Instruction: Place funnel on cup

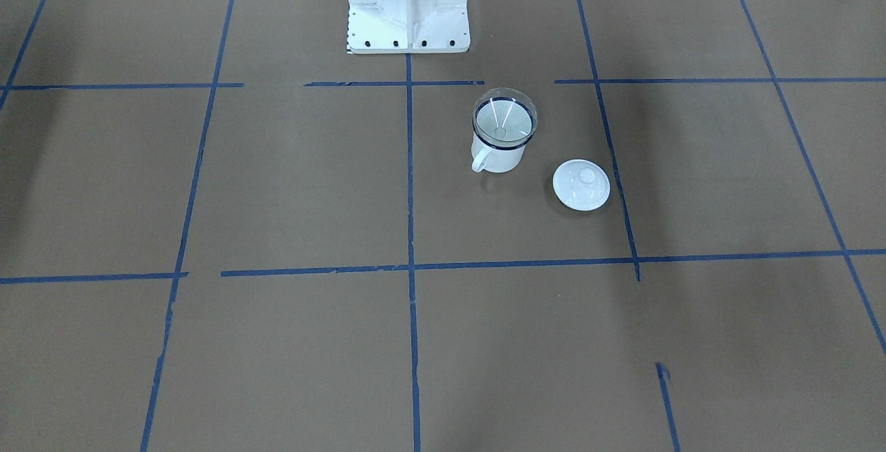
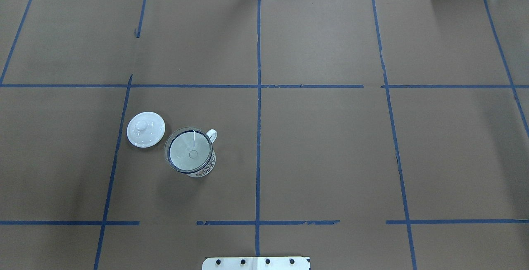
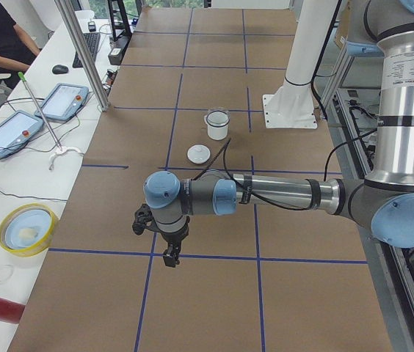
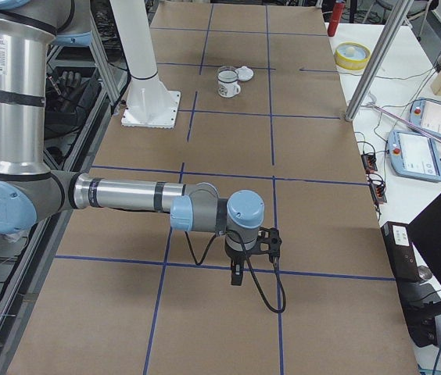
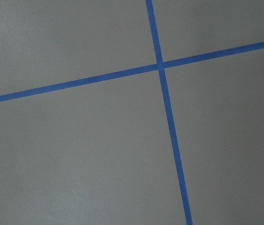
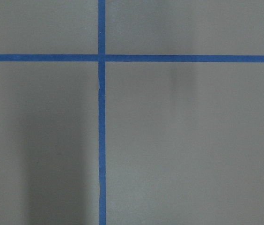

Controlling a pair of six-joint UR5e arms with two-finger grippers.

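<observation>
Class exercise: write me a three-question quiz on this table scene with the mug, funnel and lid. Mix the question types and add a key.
1. True or false: the funnel lies on the table next to the cup.
2. Multiple choice: the white lid is A) on top of the cup, B) on the table beside the cup, C) under the cup.
3. Fill in: the cup's rim is dark ____.

Key: 1 false, the funnel sits in the cup's mouth; 2 B; 3 blue.
</observation>
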